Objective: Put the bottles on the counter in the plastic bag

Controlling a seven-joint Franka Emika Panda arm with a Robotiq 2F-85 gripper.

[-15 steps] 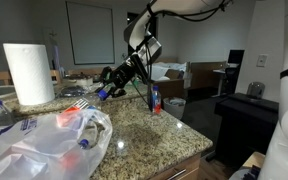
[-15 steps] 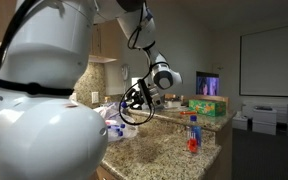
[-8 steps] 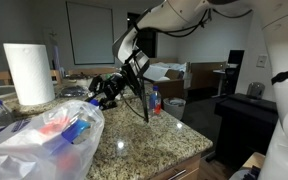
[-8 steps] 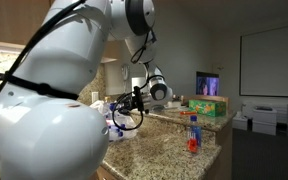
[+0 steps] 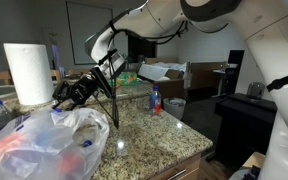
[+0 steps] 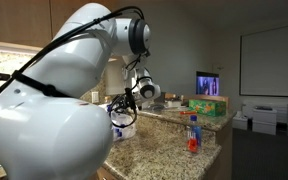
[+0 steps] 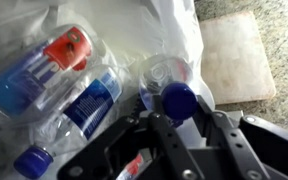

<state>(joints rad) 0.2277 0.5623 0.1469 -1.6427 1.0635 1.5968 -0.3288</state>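
My gripper (image 7: 184,116) is shut on a small clear bottle with a blue cap (image 7: 177,98), held over the open mouth of the plastic bag (image 7: 174,30). Inside the bag lie several bottles: one with a red-orange label (image 7: 66,48), one with a blue label (image 7: 88,102) and a blue-capped one (image 7: 31,161). In both exterior views the gripper (image 5: 70,92) (image 6: 124,103) hangs above the crinkly bag (image 5: 44,140). Another small bottle (image 5: 155,99) (image 6: 193,134) stands upright on the speckled counter (image 5: 149,135).
A white paper towel roll (image 5: 29,72) stands behind the bag. A pale square tile (image 7: 234,55) lies on the granite beside the bag. The counter's rounded edge (image 5: 189,150) runs close to the standing bottle. Boxes (image 6: 206,106) sit at the counter's far end.
The arm has swung away from the standing bottle, carrying the blue-capped bottle, and now holds it over the bag. The grip has not changed.
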